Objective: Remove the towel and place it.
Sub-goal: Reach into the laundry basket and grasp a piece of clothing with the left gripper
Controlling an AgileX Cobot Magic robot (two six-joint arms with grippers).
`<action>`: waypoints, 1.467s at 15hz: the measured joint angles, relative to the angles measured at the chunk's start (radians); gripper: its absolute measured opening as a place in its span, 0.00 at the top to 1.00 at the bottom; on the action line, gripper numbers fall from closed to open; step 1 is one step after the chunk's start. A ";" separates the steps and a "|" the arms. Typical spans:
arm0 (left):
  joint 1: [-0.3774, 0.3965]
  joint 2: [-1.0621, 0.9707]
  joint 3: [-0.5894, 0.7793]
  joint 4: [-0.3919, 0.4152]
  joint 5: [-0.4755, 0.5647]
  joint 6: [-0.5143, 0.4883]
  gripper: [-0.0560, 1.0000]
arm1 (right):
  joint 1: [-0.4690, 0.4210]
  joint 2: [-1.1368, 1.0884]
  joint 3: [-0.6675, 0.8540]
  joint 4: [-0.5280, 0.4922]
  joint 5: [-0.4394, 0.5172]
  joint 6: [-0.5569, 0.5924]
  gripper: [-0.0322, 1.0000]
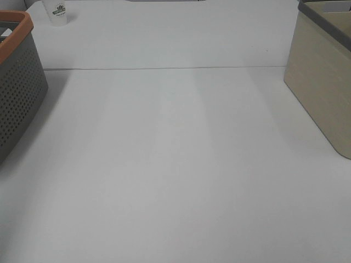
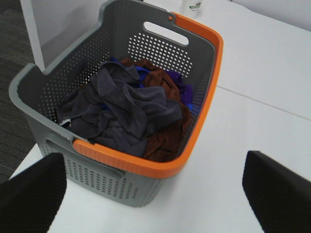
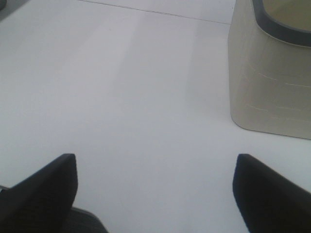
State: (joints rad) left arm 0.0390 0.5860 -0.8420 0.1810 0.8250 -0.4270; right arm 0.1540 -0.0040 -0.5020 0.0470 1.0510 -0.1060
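Note:
In the left wrist view a dark charcoal towel (image 2: 121, 109) lies crumpled on top of a pile inside a grey laundry basket with an orange rim (image 2: 204, 111). Brown (image 2: 163, 87) and purple-blue (image 2: 187, 94) cloths lie under and beside it. My left gripper (image 2: 155, 194) is open and empty, its fingers (image 2: 34, 189) apart, held back from the basket over the white table. My right gripper (image 3: 155, 191) is open and empty above bare table, with a beige bin (image 3: 269, 73) ahead. Neither gripper shows in the exterior high view.
The basket (image 1: 16, 82) stands at the table's left edge and the beige bin with a grey rim (image 1: 323, 71) at the right. A small white cup (image 1: 56, 12) stands at the back left. A seam (image 1: 164, 68) crosses the white table.

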 joint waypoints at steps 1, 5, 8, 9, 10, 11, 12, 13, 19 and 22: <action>0.000 0.100 -0.060 0.072 -0.011 -0.081 0.08 | 0.000 0.000 0.000 0.000 0.000 0.000 0.15; 0.000 0.305 -0.169 0.102 -0.045 -0.164 0.09 | 0.000 0.000 0.000 0.000 0.000 0.000 0.15; 0.000 0.456 -0.250 0.105 -0.045 -0.202 0.09 | 0.000 0.000 0.000 0.000 0.000 0.000 0.15; 0.000 0.504 -0.271 0.110 -0.045 -0.218 0.09 | 0.000 0.000 0.000 0.000 0.000 0.000 0.15; 0.000 0.552 -0.291 0.121 -0.045 -0.228 0.09 | 0.000 0.000 0.000 0.000 0.000 0.000 0.15; 0.000 0.596 -0.308 0.135 -0.048 -0.233 0.10 | 0.000 0.000 0.000 0.000 0.000 0.000 0.15; 0.000 0.612 -0.313 0.142 -0.050 -0.235 0.10 | 0.000 0.000 0.000 0.000 0.000 0.000 0.15; 0.000 0.649 -0.323 0.161 -0.054 -0.250 0.11 | 0.000 0.000 0.000 0.000 0.000 0.000 0.15; 0.001 0.834 -0.328 0.246 -0.078 -0.369 0.13 | 0.000 0.000 0.000 0.000 0.000 0.000 0.15; 0.021 0.891 -0.328 0.263 -0.142 -0.430 0.13 | 0.000 0.000 0.000 0.000 0.000 0.001 0.15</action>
State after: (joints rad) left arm 0.0600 1.4770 -1.1700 0.4440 0.6830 -0.8570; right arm 0.1540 -0.0040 -0.5020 0.0470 1.0510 -0.1050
